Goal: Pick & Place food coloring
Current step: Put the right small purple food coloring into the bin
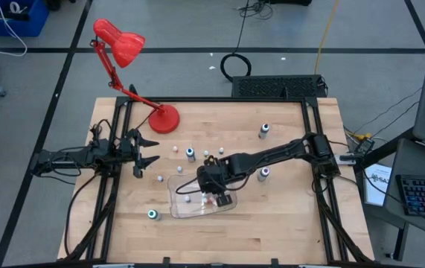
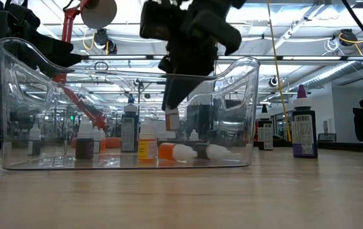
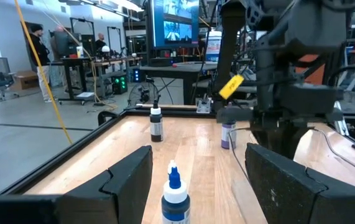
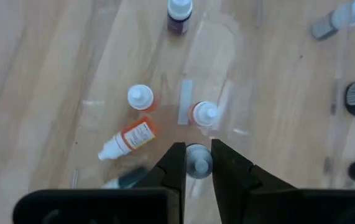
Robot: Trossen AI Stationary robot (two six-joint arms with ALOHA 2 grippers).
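The food coloring bottles are tiny droppers with white caps. Several sit inside the clear plastic tray (image 1: 182, 207): two upright (image 4: 140, 96) (image 4: 205, 113) and an orange one lying on its side (image 4: 127, 140). Others stand loose on the wood, such as a teal one (image 1: 152, 214) and a dark one (image 1: 264, 130). My right gripper (image 1: 213, 192) hangs over the tray, shut on one bottle (image 2: 171, 118). My left gripper (image 1: 147, 152) waits open near the table's left edge, with a blue bottle (image 3: 175, 198) standing ahead between its fingers, untouched. My right gripper pinches one food coloring bottle between its two fingers near the white cap (image 4: 197, 160), coming from above and pointing down. The bottle hangs roughly upright below the fingertips (image 2: 168, 102), inside the tray walls and clear of the tray floor.
A red desk lamp (image 1: 164, 117) stands on its base at the far left of the table. A purple-capped bottle (image 2: 303, 130) and another dark one (image 2: 265, 133) stand right of the tray. Black rails frame the table. Bare wood lies along the near edge.
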